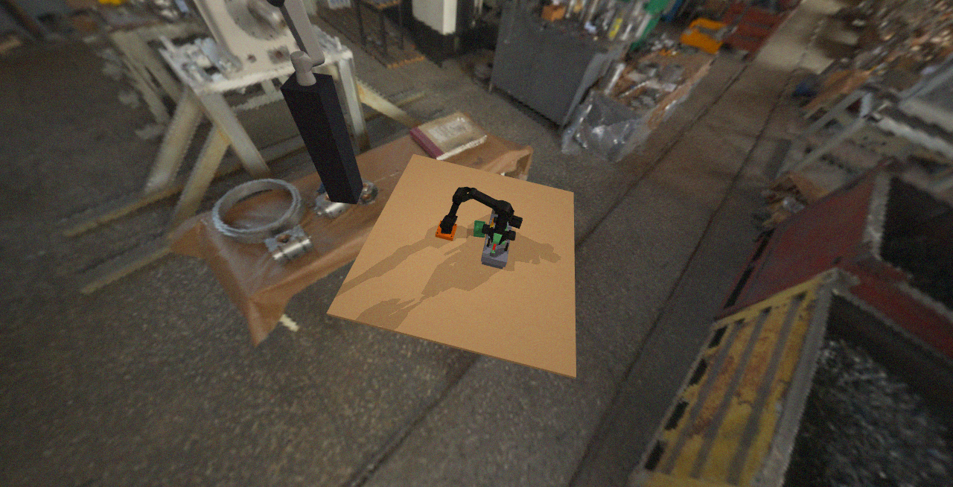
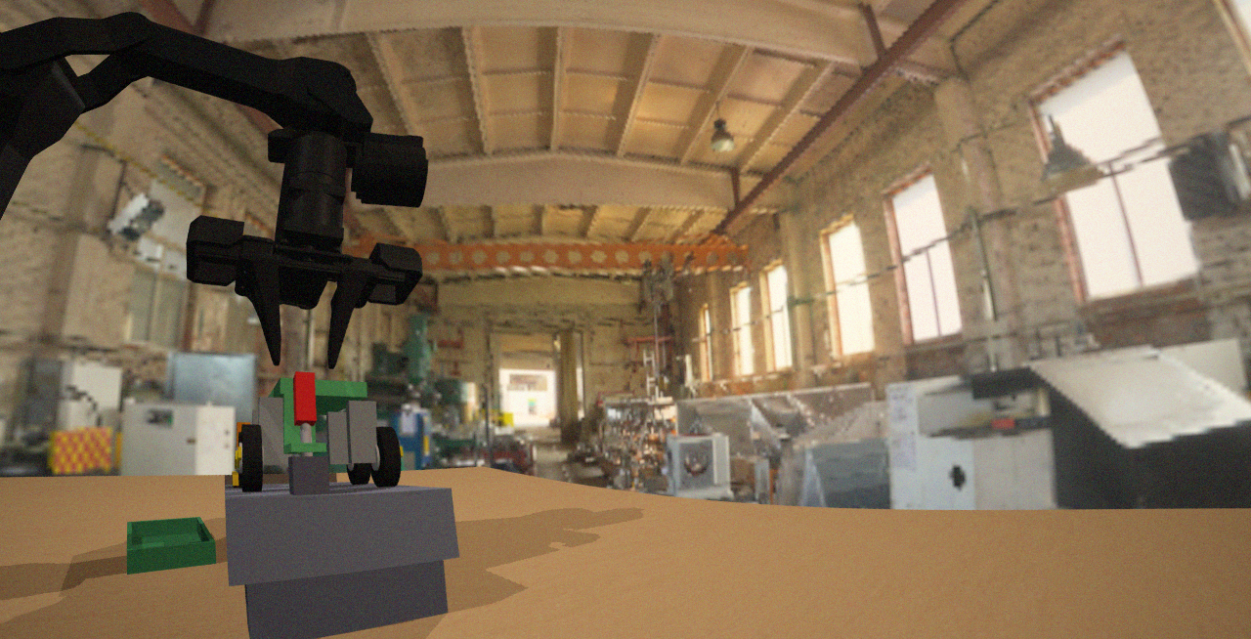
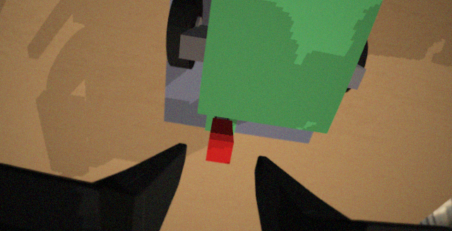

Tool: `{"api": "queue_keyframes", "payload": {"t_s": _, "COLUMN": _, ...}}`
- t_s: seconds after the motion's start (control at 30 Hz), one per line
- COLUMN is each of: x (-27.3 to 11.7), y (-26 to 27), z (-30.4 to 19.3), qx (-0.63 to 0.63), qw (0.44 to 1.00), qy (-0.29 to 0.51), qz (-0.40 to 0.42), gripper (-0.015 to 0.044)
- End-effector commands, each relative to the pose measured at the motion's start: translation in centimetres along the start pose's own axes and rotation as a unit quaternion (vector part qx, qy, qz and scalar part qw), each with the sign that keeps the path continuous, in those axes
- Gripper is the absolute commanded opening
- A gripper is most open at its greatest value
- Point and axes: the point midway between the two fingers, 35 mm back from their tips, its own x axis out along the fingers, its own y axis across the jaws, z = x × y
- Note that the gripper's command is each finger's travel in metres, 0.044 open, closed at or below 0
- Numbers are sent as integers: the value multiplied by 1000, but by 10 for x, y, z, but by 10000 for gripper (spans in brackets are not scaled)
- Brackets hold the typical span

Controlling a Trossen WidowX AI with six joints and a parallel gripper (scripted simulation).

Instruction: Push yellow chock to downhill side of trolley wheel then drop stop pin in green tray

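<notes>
My gripper [image 2: 305,364] [image 3: 221,157] is partly open and empty, pointing down just above the stop pin. The red-headed stop pin [image 2: 304,397] [image 3: 219,150] is upright at the trolley's uphill end. In the wrist view its head appears between the separated fingertips. The green trolley [image 2: 350,389] [image 3: 265,65] stands on the grey ramp [image 2: 341,538] [image 3: 181,109]. A sliver of the yellow chock [image 2: 235,479] shows past the left wheel in the exterior view; its contact with a wheel is hidden. The green tray [image 2: 175,555] [image 1: 479,228] sits beside the ramp and looks empty.
The arm's orange base [image 1: 445,234] stands on the tan board [image 1: 466,310], on the tray's side of the ramp. The arm reaches over the tray and trolley. Black trolley wheels [image 2: 250,458] [image 3: 181,30] stand out at both sides, close below the gripper.
</notes>
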Motion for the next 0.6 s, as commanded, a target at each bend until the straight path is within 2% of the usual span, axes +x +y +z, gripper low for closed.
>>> {"api": "queue_keyframes", "payload": {"t_s": 0.0, "x": 6, "y": 1, "z": -1, "qx": -2, "qw": 1000, "qy": 3, "qz": 1, "gripper": 190}}
{"api": "queue_keyframes", "payload": {"t_s": 0.57, "x": 27, "y": 0, "z": -1, "qx": -2, "qw": 1000, "qy": 3, "qz": 1, "gripper": 190}}
